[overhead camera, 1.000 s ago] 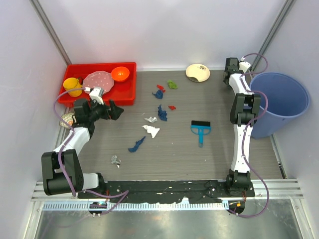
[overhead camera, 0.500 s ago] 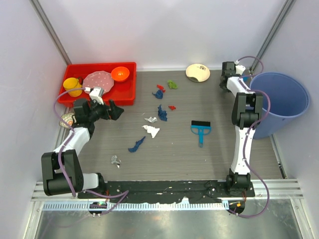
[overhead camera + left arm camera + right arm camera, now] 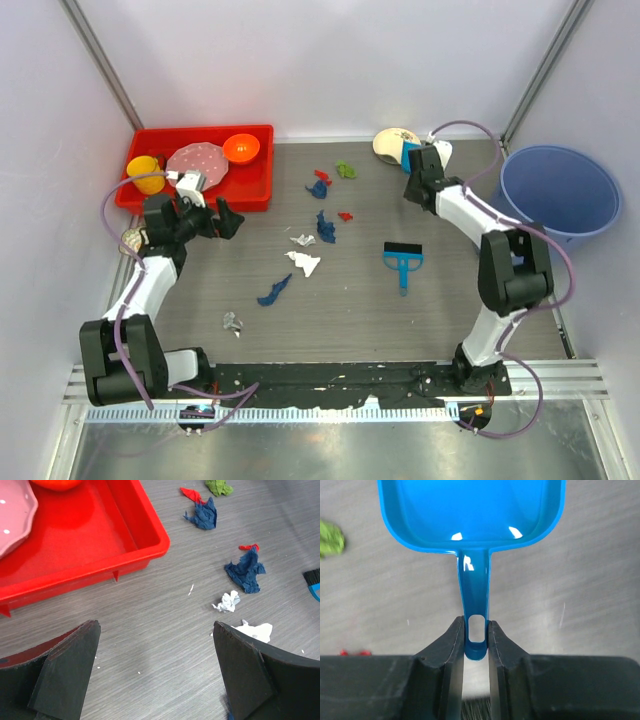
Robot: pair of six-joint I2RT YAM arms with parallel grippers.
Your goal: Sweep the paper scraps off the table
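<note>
Right wrist, right end effector (image 3: pixel 476 627) clamped on dustpan (image 3: pixel 470 510) handle, left end effector (image 3: pixel 156 627) apart

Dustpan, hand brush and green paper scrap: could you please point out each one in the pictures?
dustpan (image 3: pixel 470 515), right wrist view, on the pan's inner floor.
hand brush (image 3: pixel 403 262), top external view, on the blue head beside the bristles.
green paper scrap (image 3: pixel 346 170), top external view, on its middle.

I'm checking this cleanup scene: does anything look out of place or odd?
Only the expected mess: crumpled paper scraps lie strewn across the middle of the table. The blue brush lies beside them, while the dustpan is pinched by its handle tip in the right gripper. Nothing looks broken.
</note>
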